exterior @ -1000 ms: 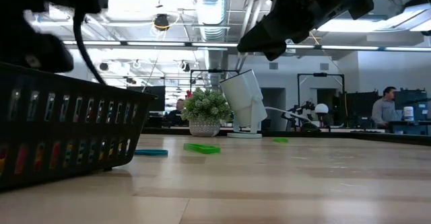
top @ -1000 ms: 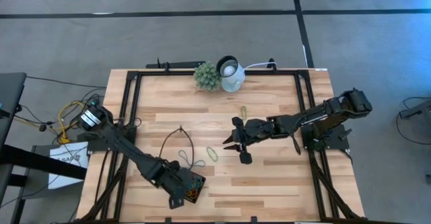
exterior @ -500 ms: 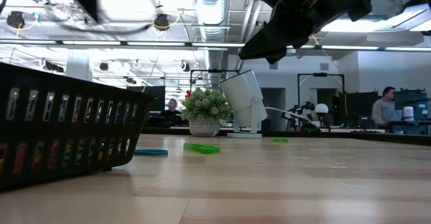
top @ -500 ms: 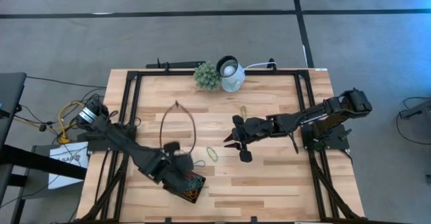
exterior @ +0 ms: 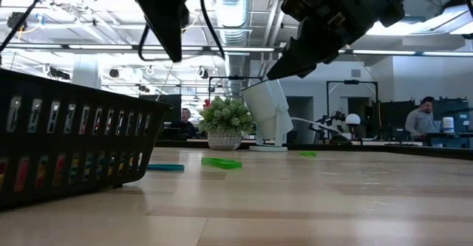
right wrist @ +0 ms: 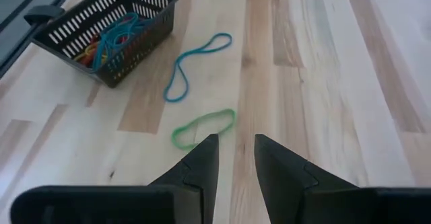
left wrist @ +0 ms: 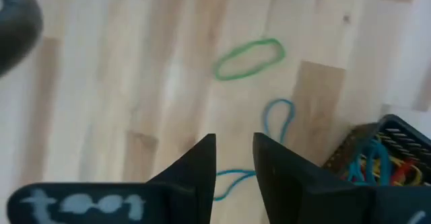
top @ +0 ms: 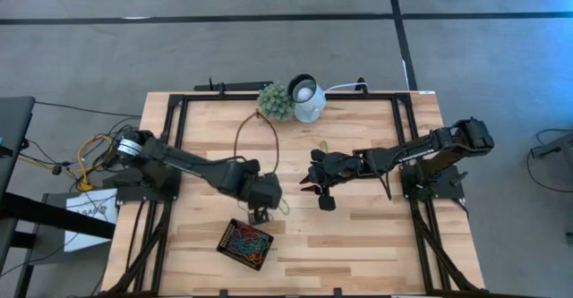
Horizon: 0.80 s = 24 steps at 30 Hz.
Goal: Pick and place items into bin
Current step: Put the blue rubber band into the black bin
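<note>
Over the middle of the table, my left gripper (top: 259, 216) hangs above the wood, fingers a little apart with nothing between them. You can see that narrow gap clearly from its wrist cam, and right past the fingertips (left wrist: 202, 158) lies a blue rubber band (left wrist: 276, 116), a stretched-out loop flat on the boards. A bit farther from it sits a green rubber band (left wrist: 250, 58), also flat, an oval that isn't touching the blue one.

My right gripper (top: 312, 188) hovers near the table's centre too, just across from the left one, and it's the same story: fingers slightly parted, holding nothing. From its wrist cam the green band is just ahead of the tips, then the blue one beyond that, then the bin.

The bin (top: 224, 242) is a small black slotted basket near the front edge of the table, just beside my left gripper and sitting at an angle. It's already got a tangle of bands inside (top: 248, 241) in red, orange, blue and green. From the low cam its slotted wall fills the left side of the shot.

One more little band, yellowish (top: 322, 146), lies toward the back of the table near the right arm. Along the back edge there's a green plant ball (top: 276, 102) in a pot right beside a white lamp-like thing (top: 307, 97).
</note>
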Available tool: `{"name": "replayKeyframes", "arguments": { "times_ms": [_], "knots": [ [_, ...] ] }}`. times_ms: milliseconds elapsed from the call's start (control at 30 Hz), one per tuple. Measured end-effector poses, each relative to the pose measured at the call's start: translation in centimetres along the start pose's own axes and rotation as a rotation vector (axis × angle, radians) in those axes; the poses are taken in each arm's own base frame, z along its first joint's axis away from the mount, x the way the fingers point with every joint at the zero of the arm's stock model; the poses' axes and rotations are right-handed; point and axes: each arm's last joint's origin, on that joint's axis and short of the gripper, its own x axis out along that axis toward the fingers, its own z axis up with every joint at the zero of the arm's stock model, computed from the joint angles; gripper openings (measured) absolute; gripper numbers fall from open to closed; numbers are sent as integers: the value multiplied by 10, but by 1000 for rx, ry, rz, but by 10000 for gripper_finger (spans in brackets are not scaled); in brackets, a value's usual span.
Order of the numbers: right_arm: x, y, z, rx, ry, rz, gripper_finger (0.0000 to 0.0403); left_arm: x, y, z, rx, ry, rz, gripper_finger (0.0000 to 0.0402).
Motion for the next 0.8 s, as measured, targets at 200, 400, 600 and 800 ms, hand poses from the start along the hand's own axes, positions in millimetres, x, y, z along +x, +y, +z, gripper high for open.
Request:
{"name": "replayKeyframes", "arguments": {
  "times_ms": [200,400,600,800],
  "knots": [
    [0,0,-2,9,22,2,91,45,-5,9,101,121,-94,87],
    [0,6,-5,36,58,17,91,92,-18,8,206,230,-170,87],
    [-1,7,-14,72,144,-41,91,123,-19,4,259,300,-150,87],
    [-8,-11,-34,100,347,-343,91,129,-14,9,241,276,-156,86]
  ]
}}
